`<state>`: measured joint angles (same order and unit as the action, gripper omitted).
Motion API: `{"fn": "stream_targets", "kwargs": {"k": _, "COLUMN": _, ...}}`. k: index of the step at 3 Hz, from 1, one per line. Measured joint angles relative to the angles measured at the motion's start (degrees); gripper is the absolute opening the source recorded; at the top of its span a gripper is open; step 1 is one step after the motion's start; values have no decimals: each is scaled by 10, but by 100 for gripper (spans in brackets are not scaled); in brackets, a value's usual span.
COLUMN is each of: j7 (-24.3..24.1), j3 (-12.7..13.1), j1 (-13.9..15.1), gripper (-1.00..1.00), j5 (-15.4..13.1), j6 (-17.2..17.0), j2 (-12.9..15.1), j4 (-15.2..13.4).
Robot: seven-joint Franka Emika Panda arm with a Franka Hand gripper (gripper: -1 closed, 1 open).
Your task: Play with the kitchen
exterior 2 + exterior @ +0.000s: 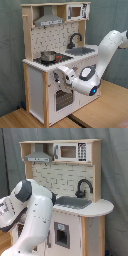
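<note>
Small pot (48, 56) on the kitchen (50, 75) hob, seen only in the second exterior view. Gripper (64, 80) at the oven front; finger state impossible to tell. No legible writing.

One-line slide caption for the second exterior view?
White robot arm reaches toward the front of a white and light-wood toy kitchen.

Your arm (107, 52) arcs down from upper right, elbow bent; gripper (59, 79) points toward second exterior view's left.
</note>
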<state>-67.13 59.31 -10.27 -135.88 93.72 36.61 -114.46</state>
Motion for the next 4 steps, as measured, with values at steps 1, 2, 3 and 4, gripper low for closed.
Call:
{"fn": "stream_targets", "kwargs": {"k": 1, "j7": 7, "j3": 0, "j1": 0, "gripper": -100, "j5": 0, "j6": -12, "j2": 0, "j4": -3}}
{"fn": "stream_targets", "kwargs": {"k": 2, "j7": 72, "j3": 0, "j1": 0, "gripper": -100, "j5": 1, "j6": -11, "j2": 0, "j4": -3}}
{"fn": "stream_targets", "kwargs": {"k": 3, "j7": 140, "j3": 0, "j1": 0, "gripper": -100, "j5": 2, "j6": -11, "j2": 0, "j4": -4}}
{"fn": "stream_targets", "kwargs": {"k": 4, "j7": 200, "j3": 0, "j1": -1, "gripper": -100, "j5": 4, "j6": -12, "j2": 0, "j4": -4}}
